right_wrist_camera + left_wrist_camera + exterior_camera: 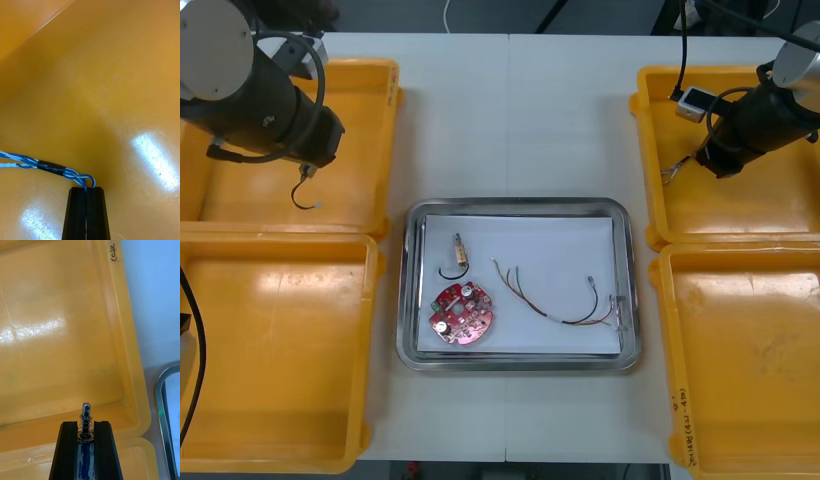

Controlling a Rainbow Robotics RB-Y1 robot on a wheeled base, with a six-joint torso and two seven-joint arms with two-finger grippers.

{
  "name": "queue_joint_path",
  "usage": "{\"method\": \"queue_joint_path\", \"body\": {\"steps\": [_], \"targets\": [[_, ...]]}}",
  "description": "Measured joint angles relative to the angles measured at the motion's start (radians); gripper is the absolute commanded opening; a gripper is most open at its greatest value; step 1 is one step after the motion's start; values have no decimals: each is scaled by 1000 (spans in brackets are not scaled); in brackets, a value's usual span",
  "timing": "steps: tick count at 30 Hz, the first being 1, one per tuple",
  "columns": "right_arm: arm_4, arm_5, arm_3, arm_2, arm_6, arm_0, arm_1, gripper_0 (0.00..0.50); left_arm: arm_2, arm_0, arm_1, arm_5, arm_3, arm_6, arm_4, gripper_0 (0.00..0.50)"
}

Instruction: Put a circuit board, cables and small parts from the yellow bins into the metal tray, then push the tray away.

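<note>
Twisted blue and white cable [48, 167] is the item in hand. My right gripper [86, 189] is clamped on one end of it, low inside the far right yellow bin [740, 210], which sits right of the metal tray [520, 205] and beyond it. My left gripper [86, 424] is clenched on a small metal part [86, 414] over the far left yellow bin [240, 200], left of the tray.

The tray already contains a circuit board [462, 314] and a red and yellow cable [555, 305].

Procedure, as I judge it:
1. Raise the right arm until the trailing cable clears the bin wall.
2. Traverse to bare white floor in the tray.
3. Lower the gripper, then release.

Hazard: the loose end may snag the bin rim or drape over the tray rim.
</note>
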Motion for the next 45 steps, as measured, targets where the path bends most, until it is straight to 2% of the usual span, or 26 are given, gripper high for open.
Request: {"method": "queue_joint_path", "body": {"steps": [7,15,19,26,33,37,45], "targets": [[13,59,-28,-22,0,1,-16,0,-9,61,-9,1,-92,108,0,2],[181,190,-113,-177,0,3,-30,0,-31,72,-16,1,-114,120,-2,1],[261,306,-197,-250,0,5,-41,0,-31,72,-17,1,-114,120,-2,2],[352,505,-318,-390,0,6,-48,0,-31,72,-18,1,-115,120,-2,0],[377,708,-458,-464,0,9,-56,0,-31,72,-18,1,-116,120,-2,0],[390,816,-591,-479,0,32,-60,0,-31,72,-18,1,-116,120,-2,1],[372,828,-952,-526,-6,162,-63,0,-31,72,-19,1,-118,120,-2,0]]}}
